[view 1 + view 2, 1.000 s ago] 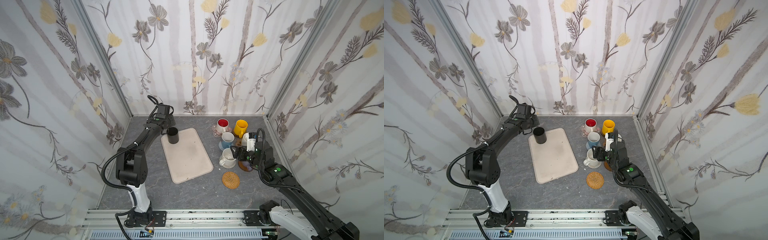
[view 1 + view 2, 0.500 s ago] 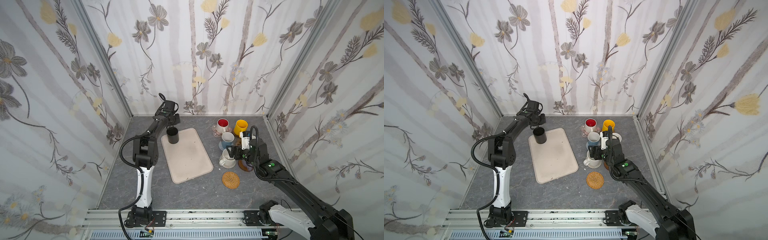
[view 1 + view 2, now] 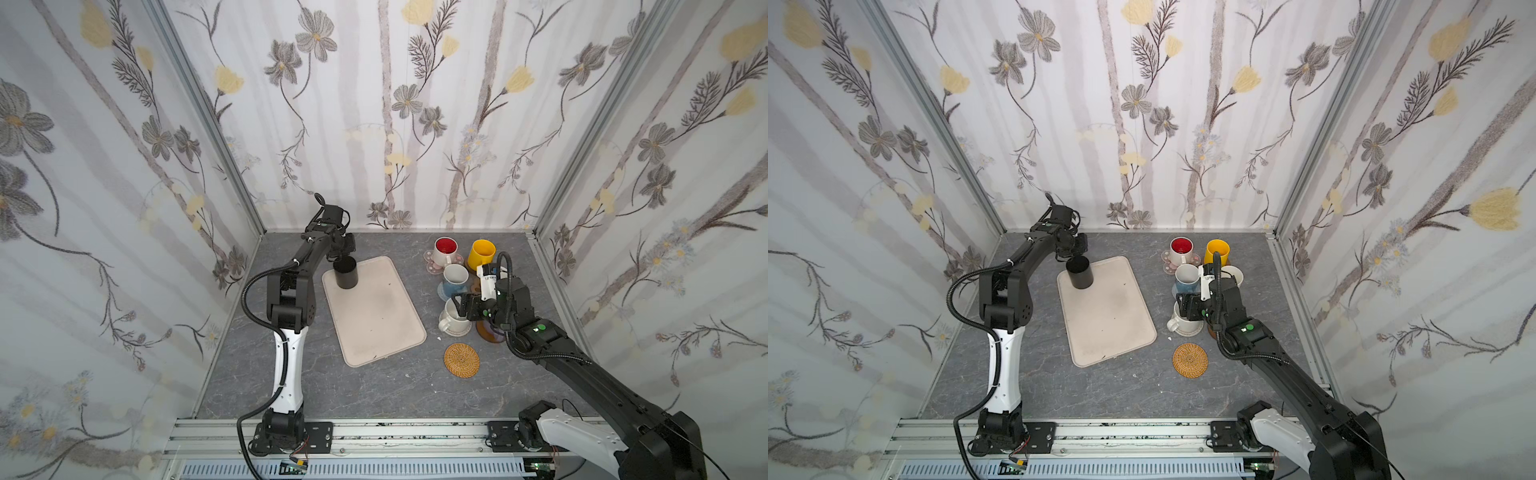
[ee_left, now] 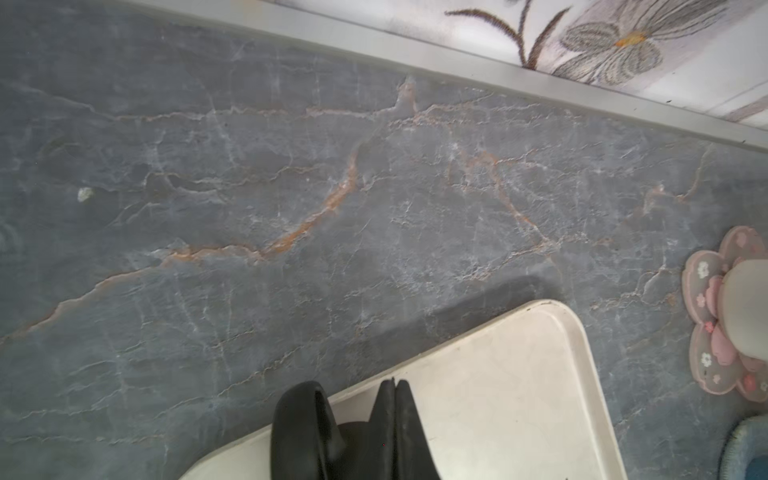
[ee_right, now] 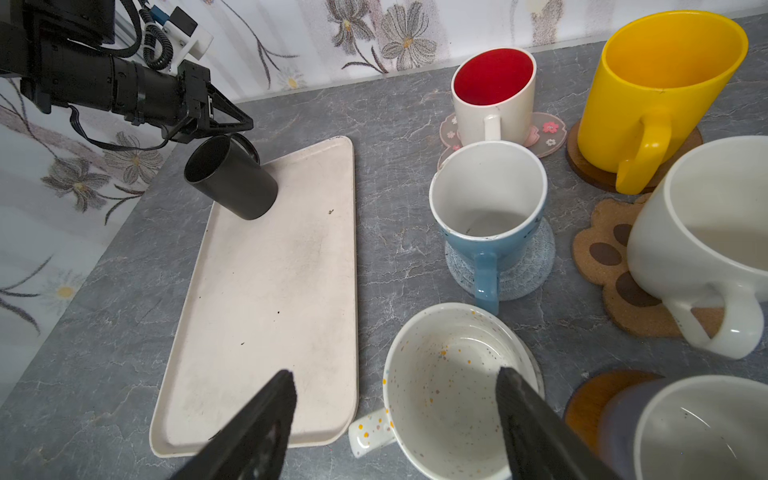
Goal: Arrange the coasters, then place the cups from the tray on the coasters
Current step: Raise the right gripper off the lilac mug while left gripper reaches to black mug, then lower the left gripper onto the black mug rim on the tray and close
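In both top views the left claw [image 3: 341,254] sits at the rim of the black cup [image 3: 347,272], which stands just below it on a corner of the tray [image 3: 374,324], while the right claw [image 3: 460,305] hangs over the speckled cream cup [image 3: 451,326]. In the left wrist view the left claw is clenched, its fingers [image 4: 405,415] pressed flat together, with the black cup's handle just beside them. In the right wrist view the right claw is released, its jaws wide apart, and the speckled cream cup lies below and between them.
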`<act>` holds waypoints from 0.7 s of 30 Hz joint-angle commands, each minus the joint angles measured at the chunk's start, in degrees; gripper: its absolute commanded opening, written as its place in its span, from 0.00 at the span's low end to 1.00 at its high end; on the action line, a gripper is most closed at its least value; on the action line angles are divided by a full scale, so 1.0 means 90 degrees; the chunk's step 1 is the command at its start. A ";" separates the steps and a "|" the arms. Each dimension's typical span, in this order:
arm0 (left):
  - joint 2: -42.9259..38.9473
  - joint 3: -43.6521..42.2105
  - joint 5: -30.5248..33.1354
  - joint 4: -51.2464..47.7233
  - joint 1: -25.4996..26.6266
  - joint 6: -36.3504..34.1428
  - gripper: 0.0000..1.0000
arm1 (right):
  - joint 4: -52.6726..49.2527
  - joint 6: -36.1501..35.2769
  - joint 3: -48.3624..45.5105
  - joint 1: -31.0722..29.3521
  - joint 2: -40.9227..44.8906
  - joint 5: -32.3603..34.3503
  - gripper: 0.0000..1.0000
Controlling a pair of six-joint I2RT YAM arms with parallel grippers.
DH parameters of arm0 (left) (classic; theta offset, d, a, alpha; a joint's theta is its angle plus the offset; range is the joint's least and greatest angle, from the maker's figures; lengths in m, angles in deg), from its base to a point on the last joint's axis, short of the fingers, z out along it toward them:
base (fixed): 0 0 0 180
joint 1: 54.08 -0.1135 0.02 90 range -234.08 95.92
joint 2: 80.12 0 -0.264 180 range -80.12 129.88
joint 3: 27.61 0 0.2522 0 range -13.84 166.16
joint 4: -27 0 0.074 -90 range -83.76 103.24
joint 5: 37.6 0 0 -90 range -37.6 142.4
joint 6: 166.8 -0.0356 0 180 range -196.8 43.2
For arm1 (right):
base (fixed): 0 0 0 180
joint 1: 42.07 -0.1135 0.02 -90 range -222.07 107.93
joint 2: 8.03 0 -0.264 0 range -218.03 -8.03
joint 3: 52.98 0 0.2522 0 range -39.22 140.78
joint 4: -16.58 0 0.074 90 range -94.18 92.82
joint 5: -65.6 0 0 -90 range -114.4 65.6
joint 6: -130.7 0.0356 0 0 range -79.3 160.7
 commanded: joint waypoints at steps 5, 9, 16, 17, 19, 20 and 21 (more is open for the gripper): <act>-0.0401 -0.0435 0.0318 -0.0222 -0.0014 -0.0099 0.00 | 0.0292 -0.0079 0.0001 -0.0078 -0.0008 0.0017 0.76; -0.0576 -0.0709 0.0409 -0.0227 -0.0034 -0.0060 0.00 | 0.0302 -0.0089 -0.0037 -0.0121 0.0004 0.0018 0.76; -0.0988 -0.1325 0.0568 -0.0181 -0.0043 0.0012 0.00 | 0.0279 -0.0099 -0.0038 -0.0191 0.0101 0.0026 0.76; -0.1046 -0.1406 0.0600 -0.0174 -0.0037 0.0034 0.00 | 0.0281 -0.0099 -0.0043 -0.0203 0.0110 0.0026 0.76; -0.1218 -0.1602 0.0664 -0.0151 -0.0053 0.0094 0.00 | 0.0264 -0.0099 -0.0043 -0.0235 0.0119 0.0026 0.75; -0.1289 -0.1693 0.0708 -0.0152 -0.0060 0.0133 0.00 | 0.0262 -0.0103 -0.0031 -0.0245 0.0131 0.0021 0.75; -0.1380 -0.1801 0.0758 -0.0146 -0.0062 0.0189 0.00 | 0.0248 -0.0091 -0.0035 -0.0259 0.0141 0.0018 0.75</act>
